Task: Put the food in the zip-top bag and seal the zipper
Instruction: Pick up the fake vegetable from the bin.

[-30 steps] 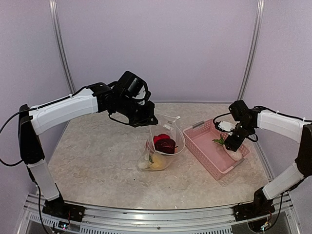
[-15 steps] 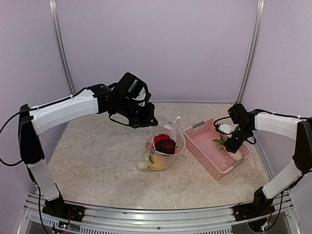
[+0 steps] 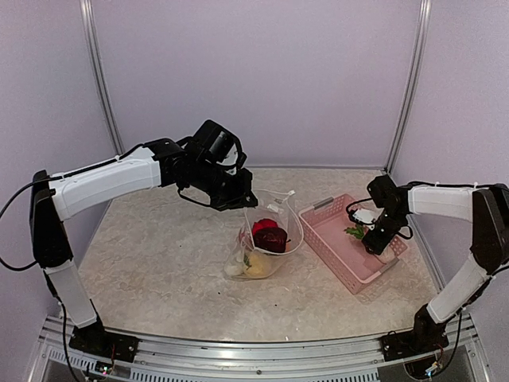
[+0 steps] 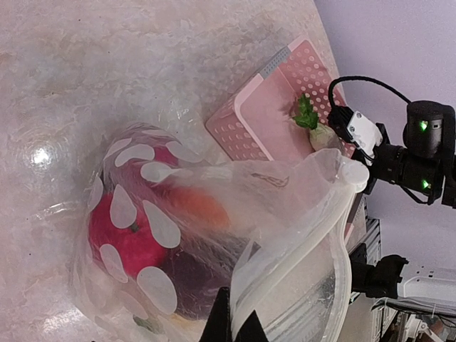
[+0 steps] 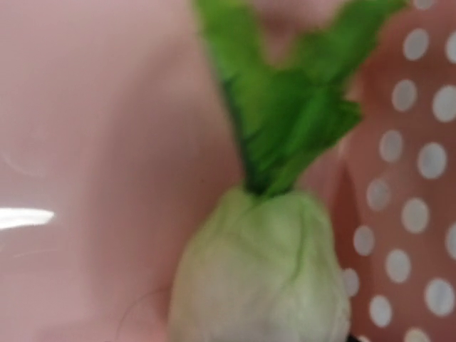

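Observation:
The clear dotted zip-top bag (image 3: 266,243) stands open at mid-table. It holds a red fruit (image 4: 125,231), an orange piece (image 4: 198,206), a dark purple ball (image 4: 191,279) and a yellow piece (image 3: 256,267). My left gripper (image 3: 240,196) is shut on the bag's rim, pinching the pale zipper strip (image 4: 335,235) and holding the mouth up; in its wrist view the left gripper (image 4: 232,329) sits at the bottom edge. My right gripper (image 3: 377,245) is down in the pink basket, right at a white radish (image 5: 260,271) with a green leaf (image 5: 285,92). Its fingers do not show.
The pink slatted basket (image 3: 338,239) lies right of the bag, angled toward the front right. Its floor (image 5: 92,142) and dotted wall (image 5: 420,214) surround the radish. Purple walls and metal posts enclose the table.
My right wrist has shifted a little left and lower over the radish in the basket. The left arm and the bag have stayed put.

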